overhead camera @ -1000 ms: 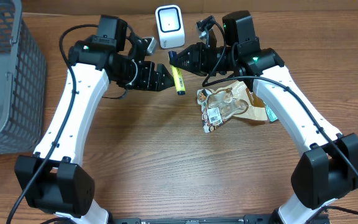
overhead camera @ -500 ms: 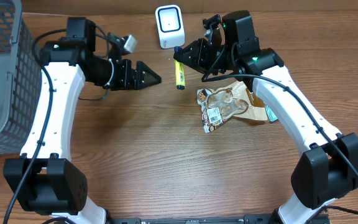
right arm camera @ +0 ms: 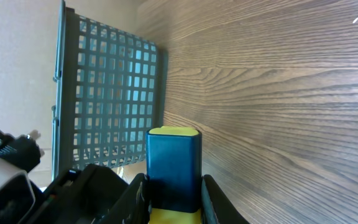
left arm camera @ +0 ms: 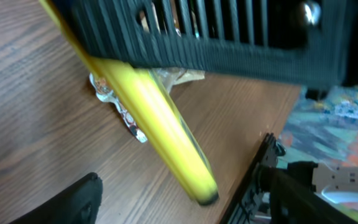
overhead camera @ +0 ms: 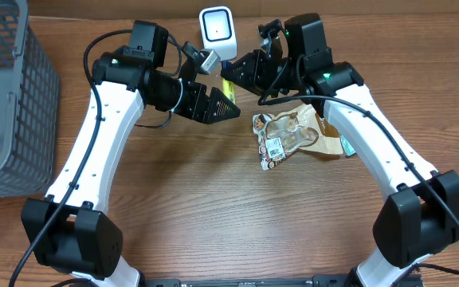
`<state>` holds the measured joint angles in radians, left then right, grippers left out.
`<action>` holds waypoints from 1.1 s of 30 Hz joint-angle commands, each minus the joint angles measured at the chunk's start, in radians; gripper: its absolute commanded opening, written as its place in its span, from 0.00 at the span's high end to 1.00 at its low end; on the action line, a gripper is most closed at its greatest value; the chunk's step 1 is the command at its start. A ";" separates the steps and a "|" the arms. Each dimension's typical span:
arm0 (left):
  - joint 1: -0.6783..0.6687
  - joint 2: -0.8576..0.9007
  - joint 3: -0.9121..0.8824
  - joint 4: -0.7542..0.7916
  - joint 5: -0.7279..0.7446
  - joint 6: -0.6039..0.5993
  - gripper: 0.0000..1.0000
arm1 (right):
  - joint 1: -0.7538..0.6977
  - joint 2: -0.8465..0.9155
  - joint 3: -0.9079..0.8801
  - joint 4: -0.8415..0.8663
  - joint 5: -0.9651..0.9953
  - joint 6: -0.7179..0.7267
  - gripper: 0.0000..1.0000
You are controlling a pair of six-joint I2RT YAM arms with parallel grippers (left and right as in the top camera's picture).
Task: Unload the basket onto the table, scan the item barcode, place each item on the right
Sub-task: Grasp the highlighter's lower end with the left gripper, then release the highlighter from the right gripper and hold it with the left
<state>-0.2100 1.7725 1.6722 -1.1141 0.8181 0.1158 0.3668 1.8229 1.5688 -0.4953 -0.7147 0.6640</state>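
The item is a yellow tube [overhead camera: 228,88] with a dark blue cap [right arm camera: 174,167], held in the air in front of the white barcode scanner [overhead camera: 216,33]. My right gripper [overhead camera: 233,73] is shut on its capped end; the blue cap sits tight between the right fingers [right arm camera: 135,194]. My left gripper [overhead camera: 231,110] is open at the tube's lower end. In the left wrist view the yellow tube [left arm camera: 160,124] runs diagonally down between the left fingers [left arm camera: 67,202], with a gap on each side. No barcode shows on the tube.
A clear snack bag [overhead camera: 281,134] with a barcode label lies right of centre, over a brown packet [overhead camera: 333,139]. A grey mesh basket [overhead camera: 6,96] stands at the left edge of the table. The right gripper's black ribbed body [left arm camera: 197,31] fills the top of the left wrist view.
My left arm swung out to the left, then came back to the tube's lower end, its jaws narrowing a little. The right gripper kept the tube near the scanner.
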 commanded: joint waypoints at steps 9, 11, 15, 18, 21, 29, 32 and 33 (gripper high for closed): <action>-0.016 -0.013 0.000 0.019 -0.070 -0.069 0.42 | 0.043 0.006 0.003 0.055 -0.014 0.123 0.95; -0.016 -0.013 0.000 0.019 -0.090 -0.080 0.42 | 0.043 0.006 0.003 0.056 -0.011 0.125 0.95; -0.016 -0.013 0.000 0.019 -0.105 -0.095 0.55 | 0.046 0.006 0.003 0.056 -0.011 0.125 0.94; -0.016 -0.013 0.000 0.019 -0.105 -0.095 0.66 | 0.048 0.006 0.003 0.056 -0.012 0.126 0.92; -0.016 -0.013 0.000 0.019 -0.105 -0.095 0.78 | 0.048 0.006 0.003 0.056 -0.011 0.125 0.92; -0.016 -0.013 0.000 0.015 -0.120 -0.094 0.96 | 0.047 0.006 0.003 0.056 -0.011 0.124 0.91; -0.012 -0.013 0.000 0.011 -0.120 -0.093 0.96 | 0.047 0.006 0.003 0.056 -0.012 0.113 0.79; -0.006 -0.013 0.000 0.006 -0.119 -0.093 0.96 | 0.044 0.006 0.003 0.054 -0.012 0.111 0.76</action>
<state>-0.2142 1.7725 1.6722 -1.1049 0.6834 0.0055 0.4061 1.8259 1.5688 -0.4423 -0.7063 0.7769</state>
